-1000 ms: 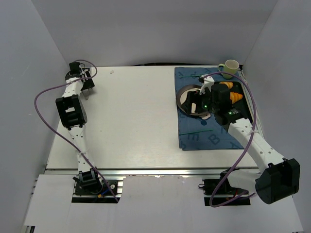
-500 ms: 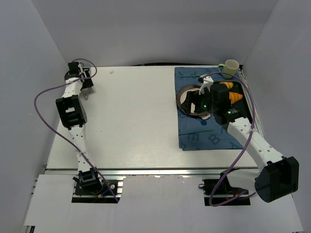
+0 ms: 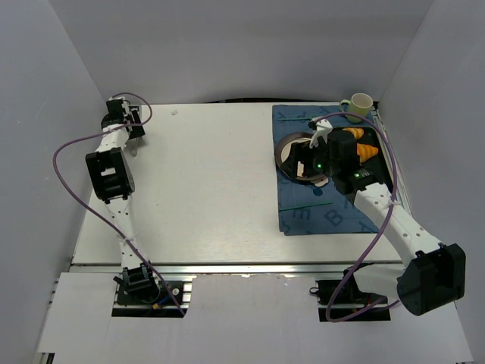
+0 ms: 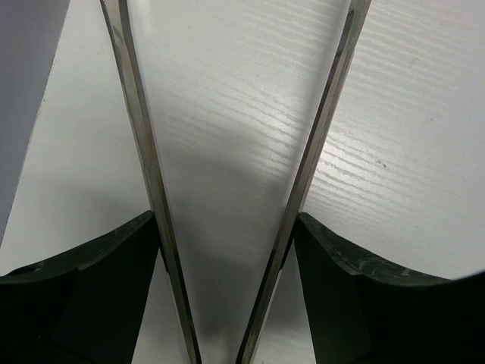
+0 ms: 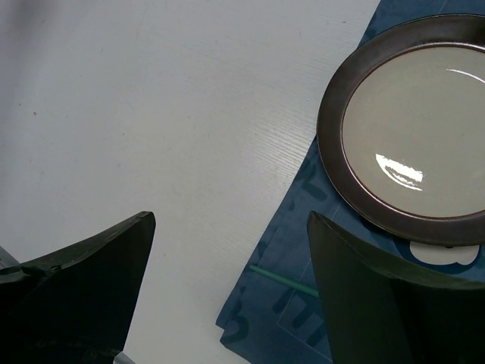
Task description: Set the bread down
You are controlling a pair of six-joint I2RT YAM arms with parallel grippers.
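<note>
The table (image 3: 204,197) carries a blue mat (image 3: 318,212) on its right side. On the mat sits the plate (image 5: 333,114), bare, and the right gripper (image 5: 231,220) hangs just by it, fingers spread and holding nothing. The bread (image 3: 350,135) appears to be the orange piece at the mat's right, half hidden by the wrist. That puts it rightward of this gripper, opposite the plate. Being longer than it is wide, it has a long axis. The left gripper (image 4: 235,76), also spread but holding metal tongs, is well apart at the far left corner.
</note>
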